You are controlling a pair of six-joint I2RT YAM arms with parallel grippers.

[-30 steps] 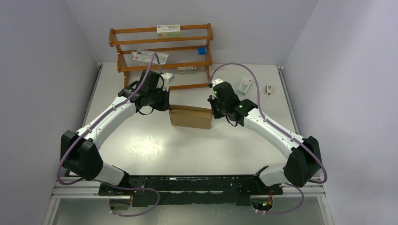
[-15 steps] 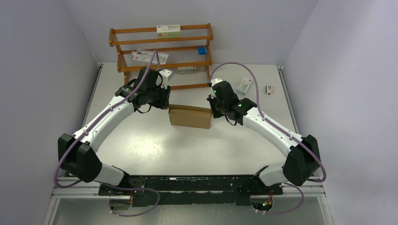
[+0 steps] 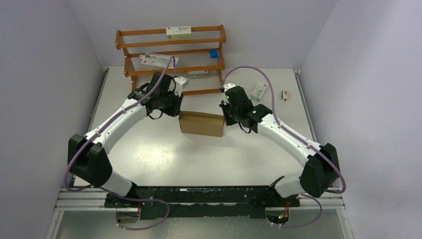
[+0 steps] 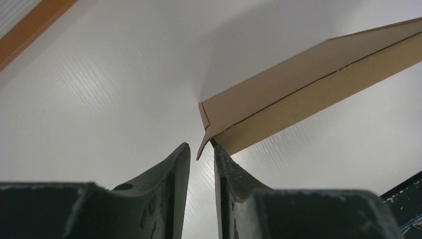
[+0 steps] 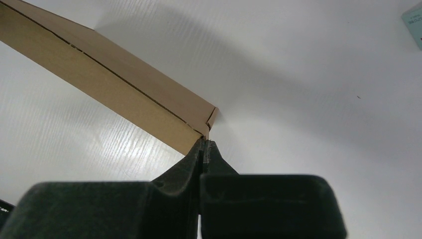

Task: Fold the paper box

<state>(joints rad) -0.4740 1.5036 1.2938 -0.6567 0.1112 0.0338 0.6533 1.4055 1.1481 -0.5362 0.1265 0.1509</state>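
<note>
Centring comes first: left jaws stand a slit apart, empty, the loose corner flap [image 4: 203, 142] just at their tips, so line up before closing. Right jaws are shut, tips braced on the opposite corner. Paper box [image 3: 201, 124], plain brown, partly folded, sits on the desk [image 3: 164, 149] between them.

Lighting: bright, even, apparently from overhead.
Glare: soft sheen on the white table [image 3: 159, 149], strongest beside the paper box [image 5: 124, 94] in the right wrist view.
Shadows: faint and diffuse, on the table behind the box.
Focus: top view sharp; left gripper's fingers [image 4: 169, 199] dark and slightly soft.
</note>
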